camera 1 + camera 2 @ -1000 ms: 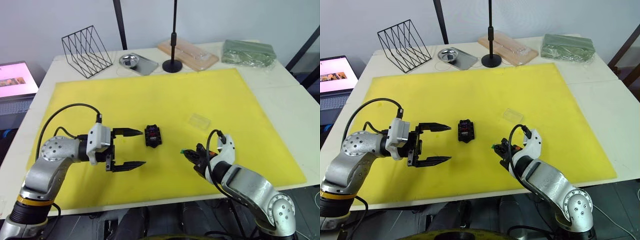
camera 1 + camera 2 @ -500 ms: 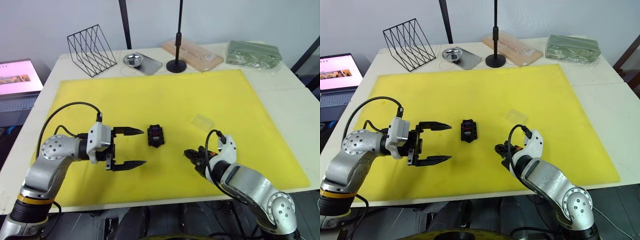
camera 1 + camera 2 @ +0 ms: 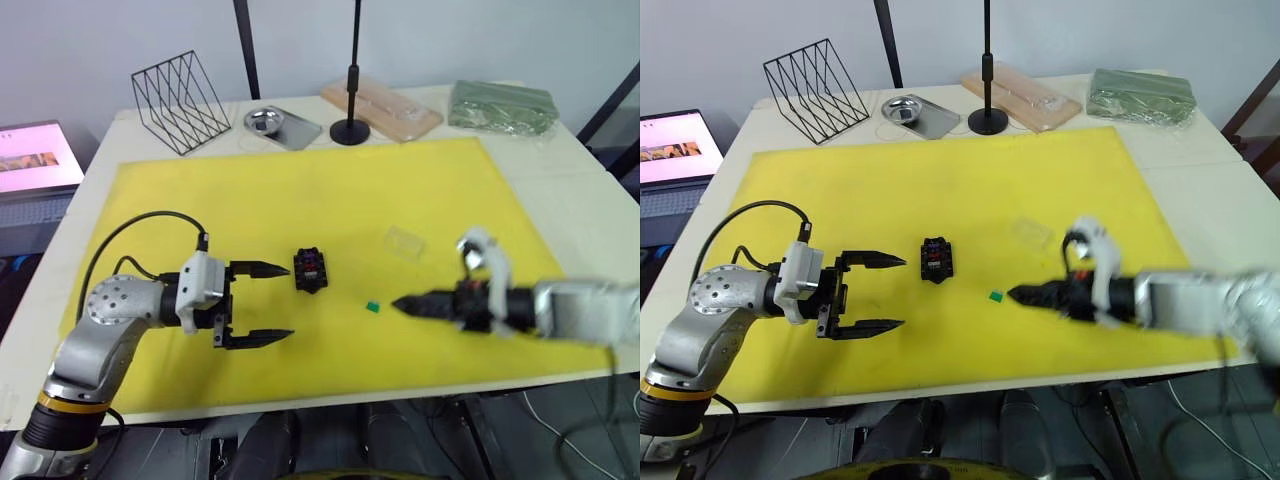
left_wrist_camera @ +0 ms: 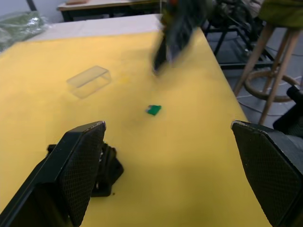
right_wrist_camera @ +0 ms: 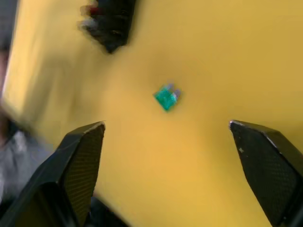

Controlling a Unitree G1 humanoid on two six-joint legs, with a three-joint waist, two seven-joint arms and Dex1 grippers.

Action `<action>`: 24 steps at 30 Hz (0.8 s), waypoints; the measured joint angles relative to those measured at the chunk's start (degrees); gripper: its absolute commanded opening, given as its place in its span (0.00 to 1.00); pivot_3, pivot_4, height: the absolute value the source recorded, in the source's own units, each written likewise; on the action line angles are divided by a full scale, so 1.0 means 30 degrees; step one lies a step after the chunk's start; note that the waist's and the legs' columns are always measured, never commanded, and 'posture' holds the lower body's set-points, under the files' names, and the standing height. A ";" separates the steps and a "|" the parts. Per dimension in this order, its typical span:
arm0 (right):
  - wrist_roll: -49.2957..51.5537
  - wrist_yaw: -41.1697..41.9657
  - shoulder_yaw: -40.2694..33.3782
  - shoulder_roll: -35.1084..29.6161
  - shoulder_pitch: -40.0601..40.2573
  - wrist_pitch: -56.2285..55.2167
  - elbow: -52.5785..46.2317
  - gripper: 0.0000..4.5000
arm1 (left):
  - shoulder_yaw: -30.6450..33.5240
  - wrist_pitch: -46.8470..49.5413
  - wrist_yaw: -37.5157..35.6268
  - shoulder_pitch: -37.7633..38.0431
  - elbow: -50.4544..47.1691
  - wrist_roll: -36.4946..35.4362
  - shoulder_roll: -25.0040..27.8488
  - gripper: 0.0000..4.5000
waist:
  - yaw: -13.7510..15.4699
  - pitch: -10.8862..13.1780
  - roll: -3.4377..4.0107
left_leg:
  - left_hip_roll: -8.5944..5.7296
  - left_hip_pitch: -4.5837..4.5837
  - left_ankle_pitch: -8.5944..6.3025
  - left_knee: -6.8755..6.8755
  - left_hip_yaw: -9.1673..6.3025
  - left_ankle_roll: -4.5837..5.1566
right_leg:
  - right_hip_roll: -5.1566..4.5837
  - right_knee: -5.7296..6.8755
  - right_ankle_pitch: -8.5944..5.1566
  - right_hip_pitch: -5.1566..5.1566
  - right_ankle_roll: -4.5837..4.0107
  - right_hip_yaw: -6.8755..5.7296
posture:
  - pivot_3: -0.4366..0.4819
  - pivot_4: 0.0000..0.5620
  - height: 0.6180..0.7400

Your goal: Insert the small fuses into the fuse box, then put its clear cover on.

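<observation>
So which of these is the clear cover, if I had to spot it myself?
Start from the big yellow mat that covers most of the table. Near its middle sits the small black fuse box; the clear cover lies apart from it, toward the robot's right and a little farther back. It is a see-through, nearly invisible little box, unlike the tiny green fuse lying nearer the robot.

Through the right wrist camera I see my right gripper (image 5: 168,175) with its two black fingers (image 5: 78,165) spread wide, nothing between them. A small green fuse (image 5: 166,98) lies alone on the yellow mat (image 5: 213,52), ahead of the gap. Beyond it sits the black fuse box (image 5: 110,23), blurred, well apart from the fuse.
</observation>
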 measured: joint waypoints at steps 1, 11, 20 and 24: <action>-0.2179 0.3393 0.0795 -0.0224 -0.1855 0.0366 0.0516 1.00 | -0.0090 -0.0130 -0.0054 -0.0035 0.0067 0.0045 -0.0039 1.00 | 0.0012 -0.0008 -0.0033 | 0.0061 -0.0003 -0.0052 0.0018 0.0001 0.0080 | 0.0065 -0.0001 -0.0008 -0.0003 -0.0007 -0.0021 | 0.48 0.27 1.00; -1.9668 2.4243 1.2457 0.2447 -0.9450 -0.4322 0.5513 1.00 | -0.0639 -0.0498 -0.0386 -0.0338 0.0275 0.0385 -0.0318 1.00 | -0.0010 0.0023 -0.0049 | 0.0121 -0.0094 -0.0175 0.0109 0.0063 0.0184 | 0.0088 0.0049 -0.0003 -0.0115 0.0009 -0.0045 | 0.48 0.27 1.00; -2.5489 2.8015 1.4042 0.6359 -1.0977 -0.7083 1.0052 1.00 | -0.0782 -0.0633 0.0039 0.0298 -0.0085 0.0507 -0.0327 1.00 | 0.0051 0.0024 -0.0047 | 0.0113 -0.0082 -0.0151 0.0117 -0.0010 0.0061 | 0.0068 0.0072 0.0009 -0.0116 0.0004 -0.0036 | 0.48 0.27 1.00; -2.5911 2.8147 1.4470 0.6801 -1.1467 -0.7291 1.0880 0.95 | -0.0788 -0.0620 0.0088 0.0458 -0.0218 0.0508 -0.0314 1.00 | 0.0046 0.0023 -0.0047 | 0.0113 -0.0080 -0.0162 0.0118 -0.0020 -0.0040 | 0.0067 0.0079 0.0009 -0.0121 0.0004 -0.0036 | 0.48 0.27 1.00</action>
